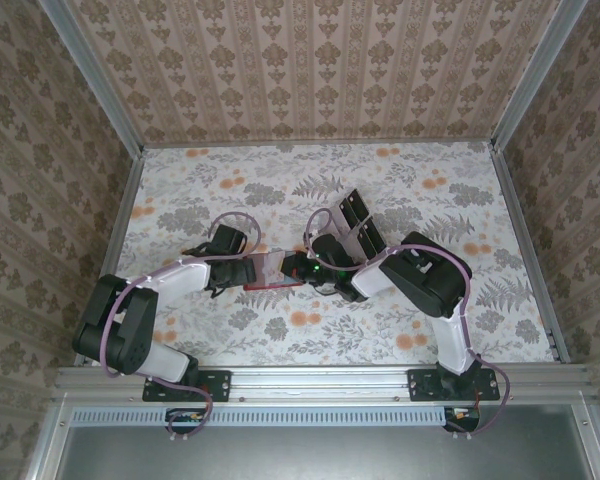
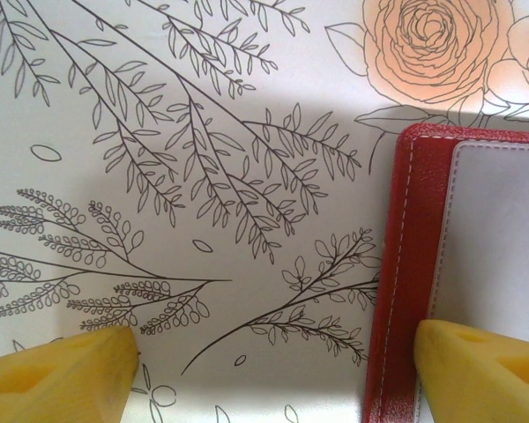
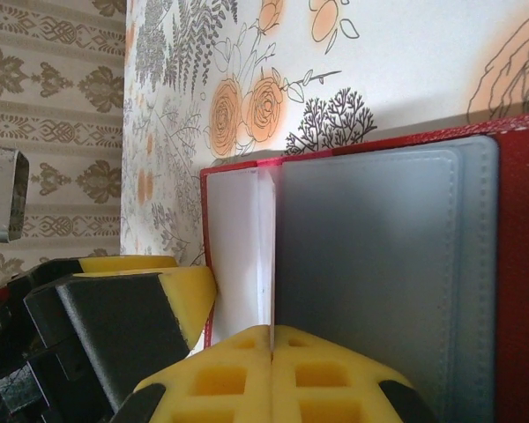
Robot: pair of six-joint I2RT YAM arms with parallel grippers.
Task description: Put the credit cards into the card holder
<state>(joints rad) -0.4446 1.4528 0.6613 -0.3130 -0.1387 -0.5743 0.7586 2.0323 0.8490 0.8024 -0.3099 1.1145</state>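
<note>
The table, covered with a flowered cloth, is seen from above, and patterned walls are set around it. The left arm and the right arm are bent inward so that they meet near the table's middle. A clear tray with dark rectangles is placed just behind the right arm's wrist, apart from the wallet. The wallet is laid open and flat on the table between the two grippers, red outside and pale inside.

The left gripper is held at the wallet's left end with its jaws well apart. In the left wrist view one yellow finger is seen over the bare cloth and the other over the pale pocket, just inside the red stitched edge.

The right gripper is held at the wallet's right end. In the right wrist view its fingers are pressed together, in line with the fold between a white pocket and a grey pocket. A thin pale strip is seen running along that fold to the seam of the fingers; whether anything is clamped there cannot be told
</note>
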